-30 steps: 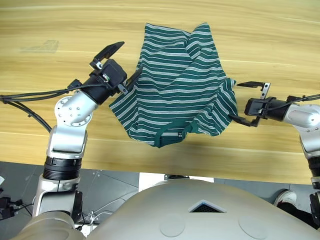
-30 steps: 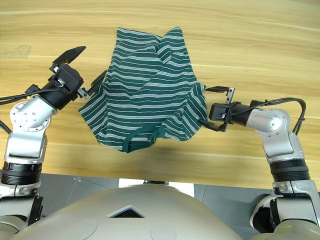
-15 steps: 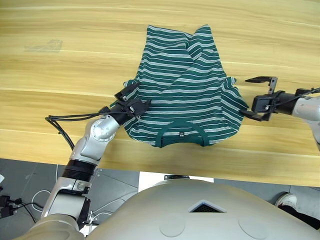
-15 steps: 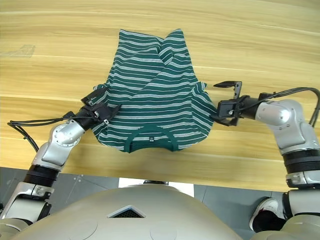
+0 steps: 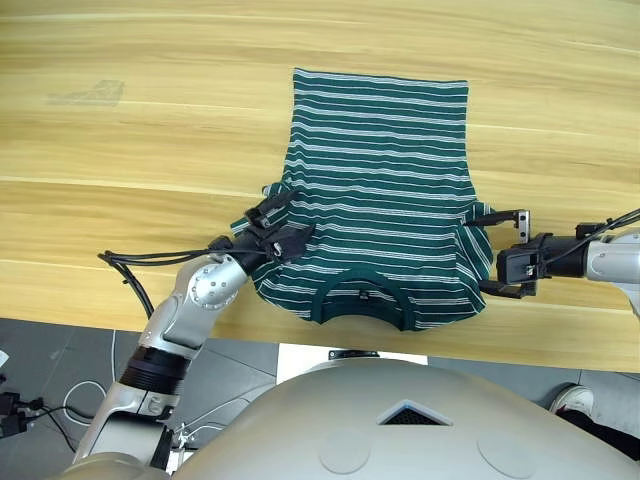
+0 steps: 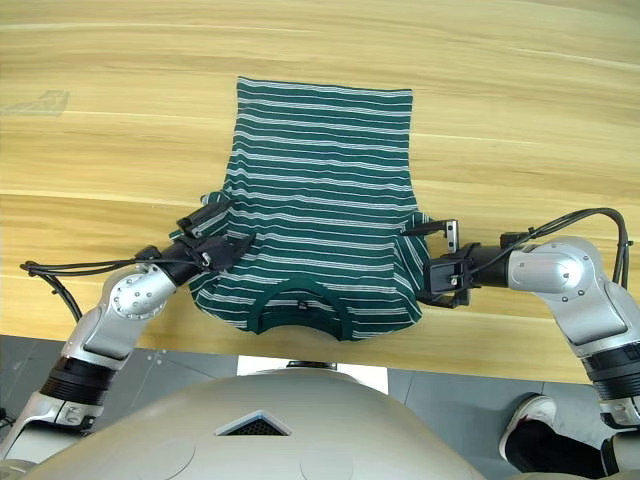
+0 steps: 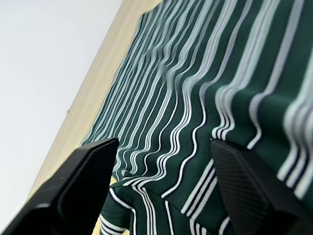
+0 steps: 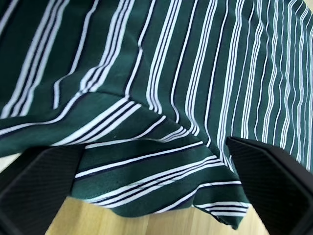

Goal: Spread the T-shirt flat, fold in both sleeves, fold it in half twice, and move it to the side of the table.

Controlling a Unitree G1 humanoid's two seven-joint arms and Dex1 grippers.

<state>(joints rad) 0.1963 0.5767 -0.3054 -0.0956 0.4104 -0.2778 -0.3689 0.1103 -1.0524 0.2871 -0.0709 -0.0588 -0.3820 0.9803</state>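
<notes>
The T-shirt lies on the bench between my two hands, front up. Its body stretches away beyond them to a straight hem, and its collar sits nearer to me than either hand, close to the bench's near edge.

My left hand rests at the left sleeve with its fingers spread apart, striped cloth lying between them and nothing pinched. My right hand is just as open at the right sleeve, whose loose corner sits in the gap between the fingers.

I judge this to be light, soft knit. It will drape, stretch and slide a little on the smooth wood, and it cannot be pushed, only drawn. The body looks fairly flat, but both sleeves are bunched beside my hands. I would take each one at its outer cuff edge, pinching both layers low against the bench. Then I would carry it inward over the body without lifting high, so the cloth beyond my hands does not drag or wrinkle.

A small tag shows inside the collar, midway between my hands. It is too small to read, and I can make out no other writing on the shirt or the bench.
</notes>
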